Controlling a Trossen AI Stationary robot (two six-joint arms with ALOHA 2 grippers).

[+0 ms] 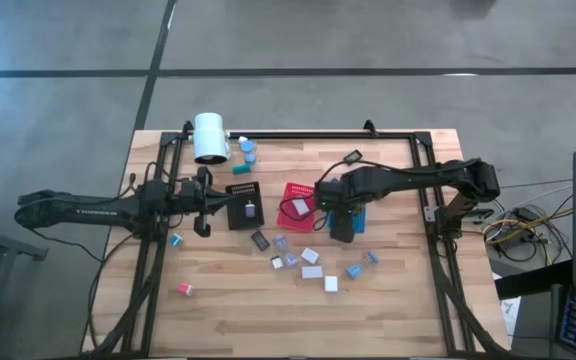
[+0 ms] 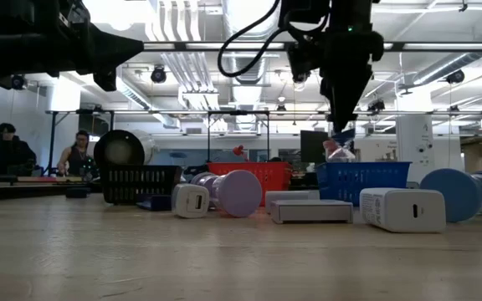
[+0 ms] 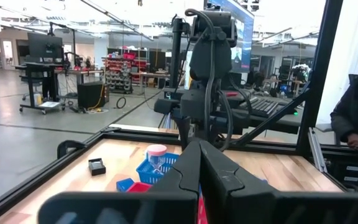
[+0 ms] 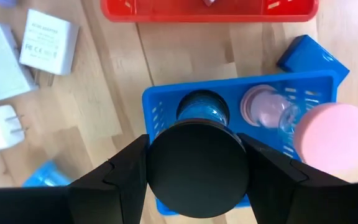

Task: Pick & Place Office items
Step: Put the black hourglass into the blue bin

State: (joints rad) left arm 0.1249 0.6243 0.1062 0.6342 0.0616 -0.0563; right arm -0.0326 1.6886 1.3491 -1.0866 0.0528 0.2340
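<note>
My right gripper points down over the blue tray, shut on a round black piece. In the tray stands a pink-capped piece. White blocks, lavender and blue bits lie loose on the table nearer the front edge. A pink cap and a blue cap lie at the left. My left gripper waits shut and level at the table's left, beside the black tray. My right gripper pinches the round black piece between its two fingers, which meet opposite sides of its rim. The fingers come from above, pointing down. The piece hangs clear above the blue tray, its round face toward the wrist camera.
The red tray lies between the black and blue trays. A big white cylinder lies at the far left, with small blue and teal pieces beside it. A black frame borders the table. People sit in the room beyond.
</note>
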